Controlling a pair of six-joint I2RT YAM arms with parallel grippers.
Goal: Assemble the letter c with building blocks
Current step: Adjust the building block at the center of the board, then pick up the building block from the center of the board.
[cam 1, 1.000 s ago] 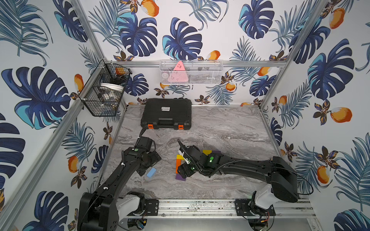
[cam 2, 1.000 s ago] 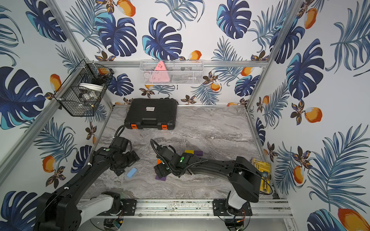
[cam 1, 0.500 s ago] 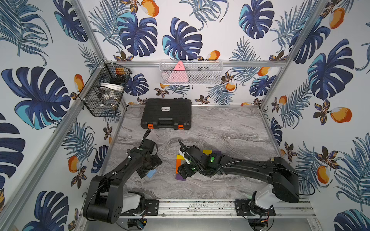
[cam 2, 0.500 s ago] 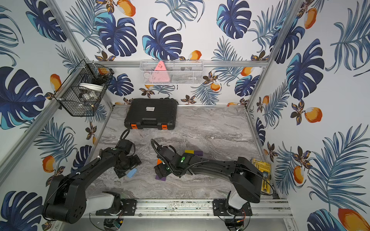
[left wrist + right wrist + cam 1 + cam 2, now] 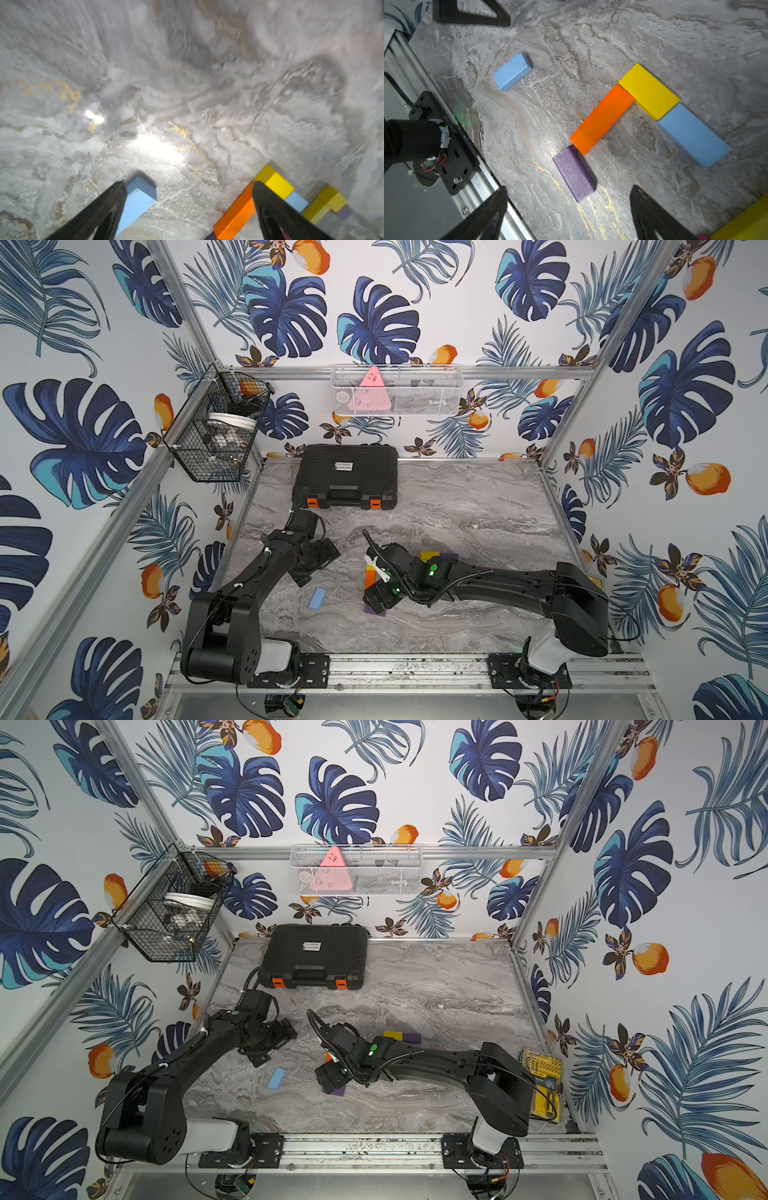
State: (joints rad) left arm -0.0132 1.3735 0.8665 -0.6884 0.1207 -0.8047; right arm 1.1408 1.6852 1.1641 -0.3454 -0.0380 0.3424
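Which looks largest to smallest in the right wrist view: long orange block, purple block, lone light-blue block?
1. long orange block
2. purple block
3. lone light-blue block; farther from the camera, so its rank is unsure.

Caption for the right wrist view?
Open right gripper framing the purple block, with the orange block and yellow block beyond.

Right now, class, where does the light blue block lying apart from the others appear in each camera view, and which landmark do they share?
In both top views: the lone light blue block lies on the marble table, left of the orange block.
Left wrist: close beside one finger of the open left claw.
Right wrist: at, apart from the orange block, toward the rail.
Shared landmark: the orange block.
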